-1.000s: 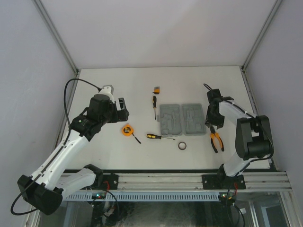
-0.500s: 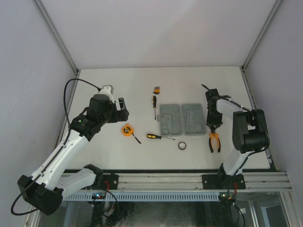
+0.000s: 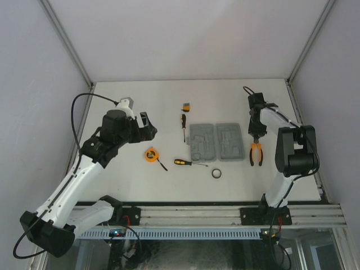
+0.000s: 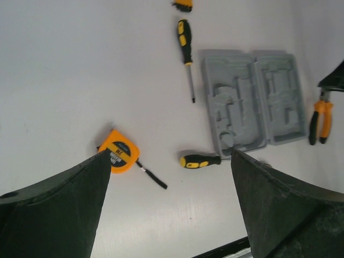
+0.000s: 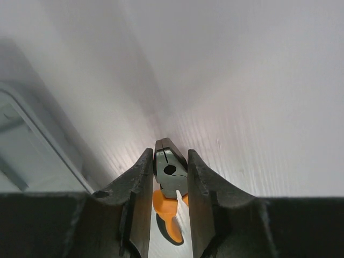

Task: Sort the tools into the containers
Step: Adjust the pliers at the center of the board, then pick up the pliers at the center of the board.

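Observation:
The orange-handled pliers [image 3: 256, 154] lie just right of the open grey case [image 3: 218, 142], handles pointing toward the near edge. My right gripper [image 3: 256, 138] is shut on their dark head [image 5: 170, 166], which sits pinched between both fingers [image 5: 141, 185]. My left gripper [image 3: 147, 125] hovers open and empty above the round orange tape measure [image 3: 150, 154]. In the left wrist view the gripper [image 4: 170, 156] frames the tape measure [image 4: 119, 157] and a short screwdriver [image 4: 201, 160]. A second screwdriver [image 3: 183, 126], a small black ring [image 3: 216, 174] and a tiny orange-black block [image 3: 185, 106] lie loose on the table.
The case [image 4: 247, 105] shows moulded recesses in both halves, with nothing in them. Its grey rim [image 5: 32, 145] is close on the left in the right wrist view. White walls close the table at the back and both sides.
My right gripper closed on the pliers' head and pulled back toward the far wall; the pliers swung straight and shifted away from the near edge. The left gripper turned slightly right.

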### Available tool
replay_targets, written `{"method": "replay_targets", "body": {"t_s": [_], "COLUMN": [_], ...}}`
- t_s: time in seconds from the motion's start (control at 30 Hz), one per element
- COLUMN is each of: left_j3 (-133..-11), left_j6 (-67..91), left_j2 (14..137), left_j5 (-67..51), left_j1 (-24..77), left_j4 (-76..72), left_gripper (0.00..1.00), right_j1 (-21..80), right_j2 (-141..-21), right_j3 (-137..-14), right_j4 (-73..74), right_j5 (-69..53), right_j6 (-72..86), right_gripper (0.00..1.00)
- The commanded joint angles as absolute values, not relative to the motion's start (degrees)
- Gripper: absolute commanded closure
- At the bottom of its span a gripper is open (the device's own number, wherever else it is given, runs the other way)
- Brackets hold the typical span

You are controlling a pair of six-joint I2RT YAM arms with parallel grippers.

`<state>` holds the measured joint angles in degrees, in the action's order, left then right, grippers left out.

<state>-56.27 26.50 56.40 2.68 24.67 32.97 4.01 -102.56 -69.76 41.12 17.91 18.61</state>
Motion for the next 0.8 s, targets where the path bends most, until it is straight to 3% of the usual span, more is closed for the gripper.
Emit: {"method": "replay_targets", "body": {"t_s": [0.0,0.17,0.3,0.77], "left_j3": [-63.6,-67.8,-68.0,-67.0], "left_j6": [30.5,32.0,32.0,32.3], "left_j2": [54.3,55.1,54.8,55.0], "left_j5": [-2.1,-4.8,-5.4,-7.2], "left_j1": [24.3,24.3,24.3,24.3], "left_j4": [26.7,26.5,26.4,27.2], "left_gripper": [0.04,0.04,0.04,0.04], "right_j1": [2.4,1.8,1.8,1.4], "right_j2": [-103.9,-105.0,-103.4,-100.9], "right_j3": [-73.6,-73.7,-72.4,-66.6], "right_j4": [38.1,38.1,38.6,41.7], "right_j5": [18.1,16.9,18.2,10.6], "right_j6": [16.3,16.0,16.3,13.1], "right_gripper": [0.72,0.53,0.44,0.40]}}
